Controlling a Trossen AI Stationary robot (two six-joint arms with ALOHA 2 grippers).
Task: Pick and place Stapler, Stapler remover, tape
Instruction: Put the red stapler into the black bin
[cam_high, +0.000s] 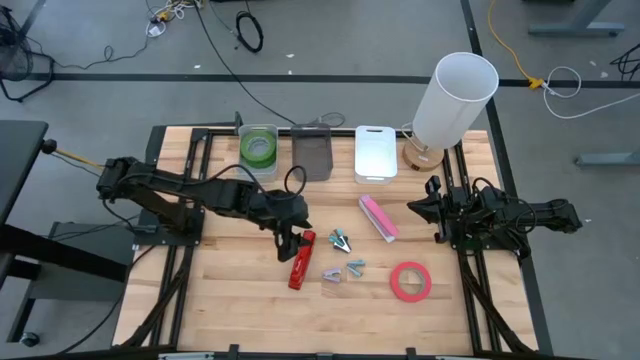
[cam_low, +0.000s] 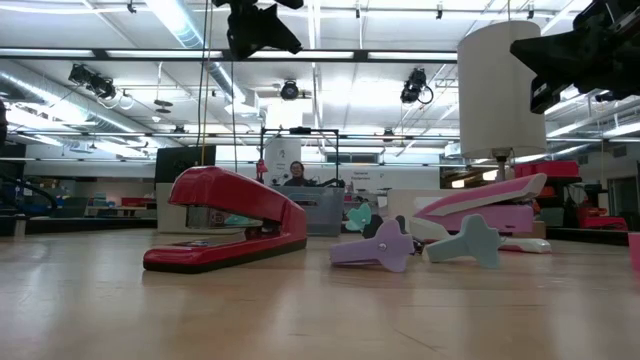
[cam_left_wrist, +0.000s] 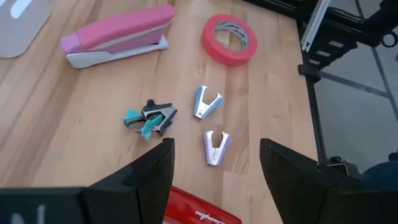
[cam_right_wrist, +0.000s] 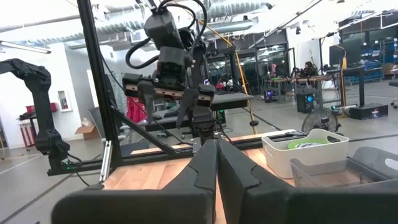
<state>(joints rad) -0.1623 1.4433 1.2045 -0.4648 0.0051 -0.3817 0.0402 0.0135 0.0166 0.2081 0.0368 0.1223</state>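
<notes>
From above, the left gripper hangs over the red stapler, jaws released; its wrist view shows only a glossy red corner of that stapler between the dark fingers. The right gripper waits at the desk's right edge, jaws clenched on nothing.

The wrist view separates three removers, teal, blue and lilac; the low view shows the lilac one as a blunt plastic shape. The pink stapler lies beyond them, the red-pink tape flat on the wood. Green tape sits in a clear bin, cut off in the right wrist view.
</notes>
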